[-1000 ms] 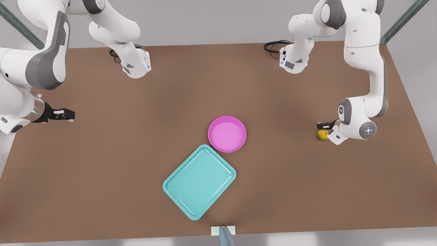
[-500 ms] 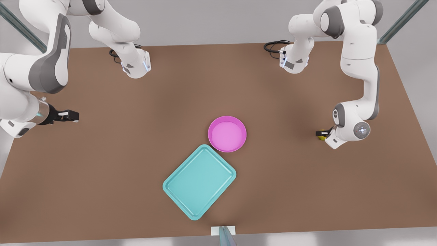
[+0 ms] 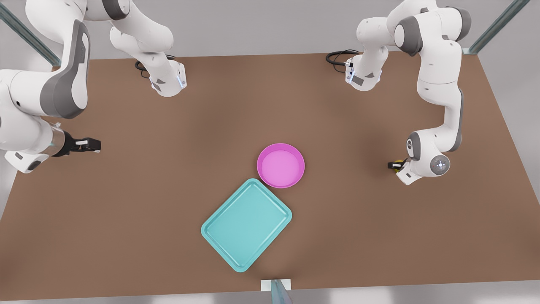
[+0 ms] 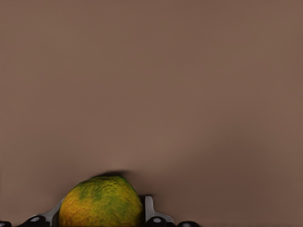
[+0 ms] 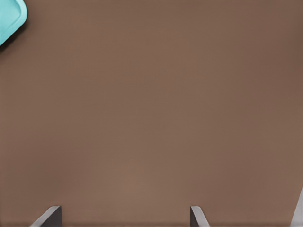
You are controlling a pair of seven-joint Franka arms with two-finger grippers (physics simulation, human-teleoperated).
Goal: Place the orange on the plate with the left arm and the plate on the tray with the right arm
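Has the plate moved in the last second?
No. The plate sits in the same spot in the front view, its rim by the same corner of the tray.

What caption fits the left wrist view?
Left gripper straddling the orange on the brown table, fingers at its sides.

Front view overhead, both wrist views close above table (image 3: pixel 168 177)

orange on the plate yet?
No. In the front view the plate lies bare beside the tray, and the orange sits between the left tool's fingers, off to the front view's right.
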